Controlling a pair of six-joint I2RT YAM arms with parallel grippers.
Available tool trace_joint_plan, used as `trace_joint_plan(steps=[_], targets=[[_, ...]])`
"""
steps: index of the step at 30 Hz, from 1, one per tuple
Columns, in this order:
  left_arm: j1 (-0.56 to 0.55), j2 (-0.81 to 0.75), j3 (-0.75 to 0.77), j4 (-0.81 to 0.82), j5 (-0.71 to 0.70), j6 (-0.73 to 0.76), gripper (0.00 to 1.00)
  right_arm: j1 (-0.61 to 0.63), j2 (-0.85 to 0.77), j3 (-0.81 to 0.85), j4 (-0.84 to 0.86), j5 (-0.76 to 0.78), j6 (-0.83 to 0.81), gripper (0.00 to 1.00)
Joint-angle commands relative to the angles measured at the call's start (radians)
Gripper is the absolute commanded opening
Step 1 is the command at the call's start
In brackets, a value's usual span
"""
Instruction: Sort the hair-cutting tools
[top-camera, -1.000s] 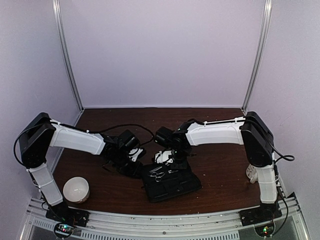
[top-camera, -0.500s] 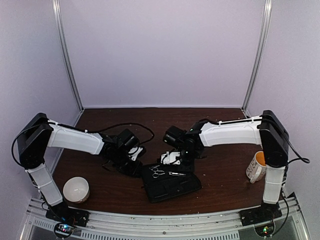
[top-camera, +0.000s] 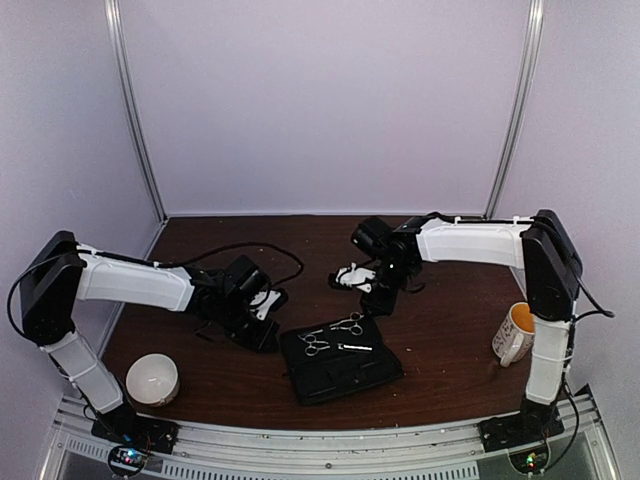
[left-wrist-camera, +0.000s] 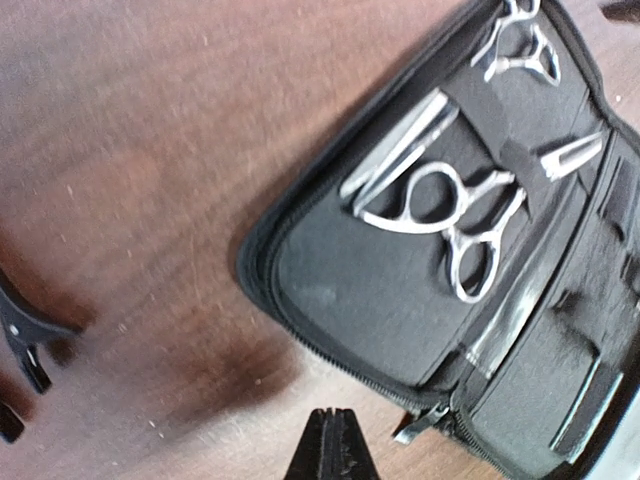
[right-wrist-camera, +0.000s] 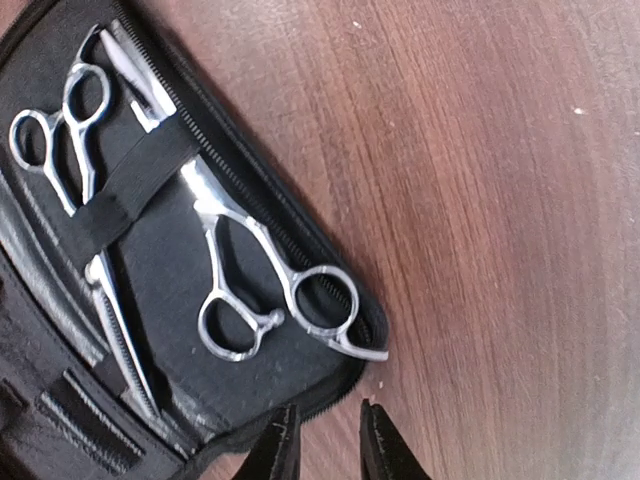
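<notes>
Two scissors are laid in the open black case (right-wrist-camera: 170, 275) on the table (right-wrist-camera: 480, 200): wide-looped scissors (right-wrist-camera: 235, 225) beside slim scissors (right-wrist-camera: 118, 330). The left tool (left-wrist-camera: 333, 425) is shut and empty; the right tool (right-wrist-camera: 325, 425) is parted slightly, with nothing held.

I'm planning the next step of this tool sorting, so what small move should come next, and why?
Probably open the left gripper and ease it toward the black clip lying on the table: both scissors already lie in the open case, the right gripper hangs open and empty beside it, and the left jaws are shut.
</notes>
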Motion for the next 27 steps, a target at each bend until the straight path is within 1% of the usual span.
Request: trace_joint_plan(steps=[1,5,10,14,17,19,22,27], targets=[[-0.001,-0.036,-0.012,0.063,0.042,0.024,0.03,-0.029,0.066,0.074,-0.020,-0.111,0.046,0.22],[-0.001,-0.034,-0.008,0.102,0.060,0.018,0.17,-0.043,0.109,0.114,-0.032,-0.182,0.057,0.25],[-0.001,0.005,-0.006,0.094,0.084,-0.028,0.19,-0.044,0.154,0.141,-0.061,-0.219,0.061,0.27],[-0.001,-0.030,-0.053,0.137,0.103,-0.078,0.26,-0.044,0.176,0.143,-0.061,-0.235,0.068,0.27],[-0.001,-0.010,-0.062,0.157,0.149,-0.084,0.29,-0.040,0.184,0.143,-0.065,-0.261,0.072,0.23],[-0.003,0.019,-0.061,0.173,0.190,-0.088,0.29,-0.033,0.183,0.138,-0.068,-0.269,0.070,0.19],[-0.006,0.041,-0.062,0.185,0.205,-0.099,0.29,-0.014,0.176,0.127,-0.074,-0.275,0.064,0.14],[-0.006,0.060,-0.057,0.196,0.207,-0.100,0.28,0.020,0.179,0.112,-0.081,-0.294,0.064,0.12]])
